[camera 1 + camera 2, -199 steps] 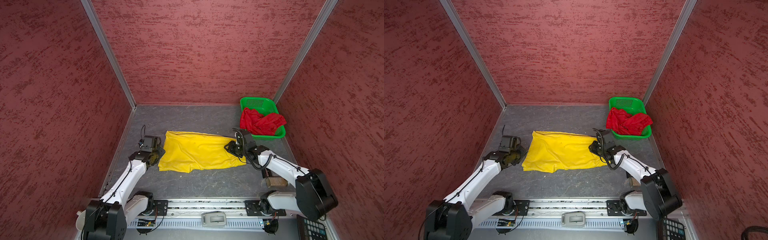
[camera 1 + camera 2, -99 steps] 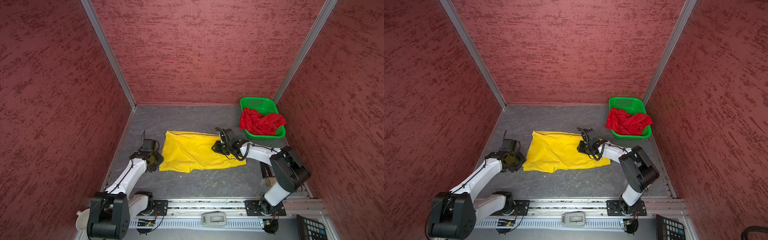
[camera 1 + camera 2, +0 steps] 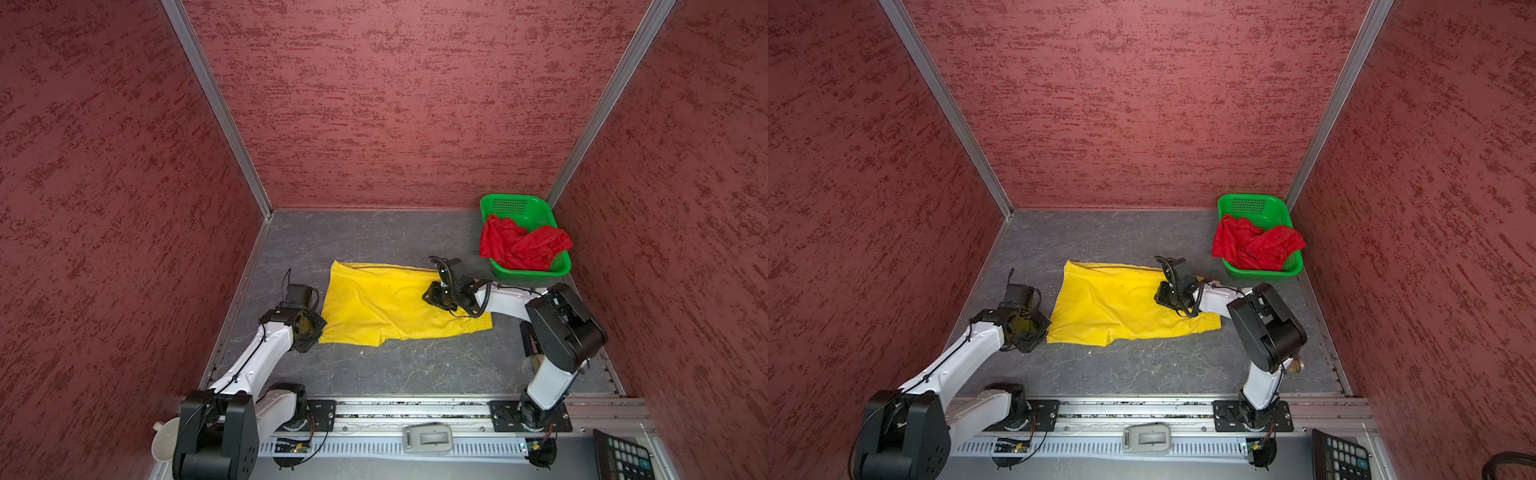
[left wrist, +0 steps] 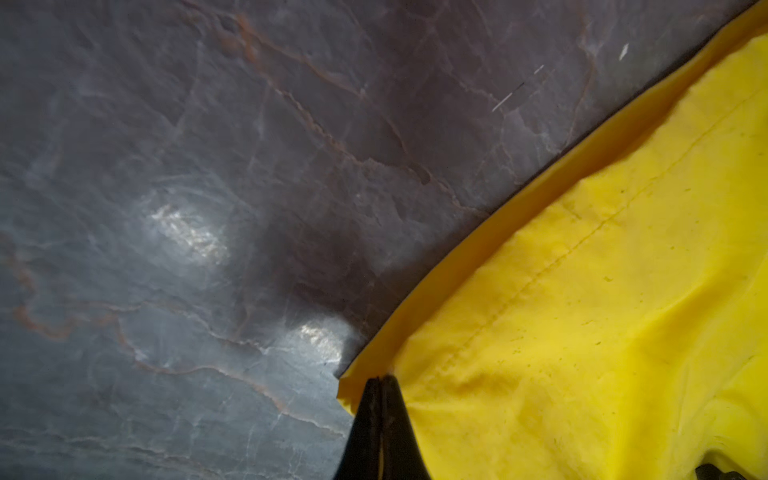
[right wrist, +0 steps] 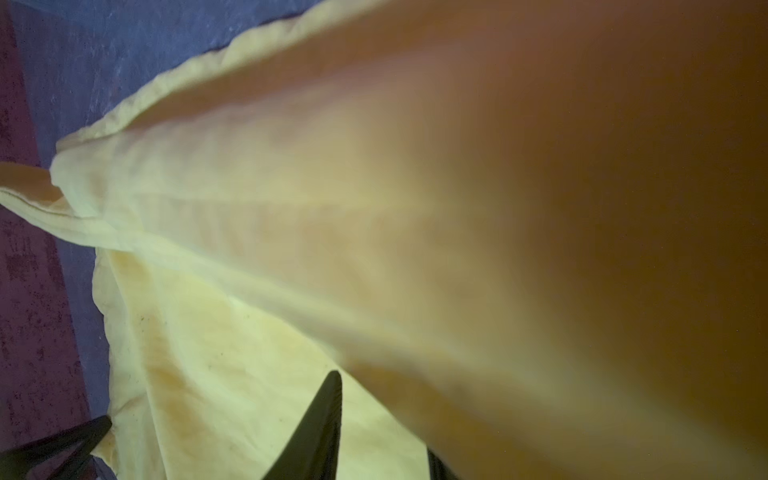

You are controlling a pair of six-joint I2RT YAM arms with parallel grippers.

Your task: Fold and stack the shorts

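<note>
Two tools are on one garment. Nearest me, the left tool (image 4: 379, 384) is pressed together on the near left corner of the yellow shorts (image 3: 374, 303), with a sliver of hem pinched between its tips, low against the desk (image 3: 374, 374). The shorts lie already folded in half lengthwise across the middle of the desk, and I'd judge the step in hand to be the next fold of this pair.

To do it well, that corner should rise only enough to clear the cloth beneath. It should then travel straight across so that edge meets edge. Cloth this thin will likely slip or drag its lower layer if pulled fast. Both tools ought to move together, or the crease will run crooked.

Further in, the right tool (image 3: 430, 296) sits over the right part of the shorts. Its wrist view shows one finger (image 5: 324, 419) standing apart from its mate, with pale cloth between and a blurred sheet close over the lens. Whether it grips that cloth I cannot tell. From above, both tools' tips are hidden under their own bodies. I cannot tell the waistband end from the leg end.

In the far right corner, the red shorts (image 3: 519, 249) lie crumpled in the green basket (image 3: 528, 274), spilling over its rim. How they are tangled cannot be made out.
</note>
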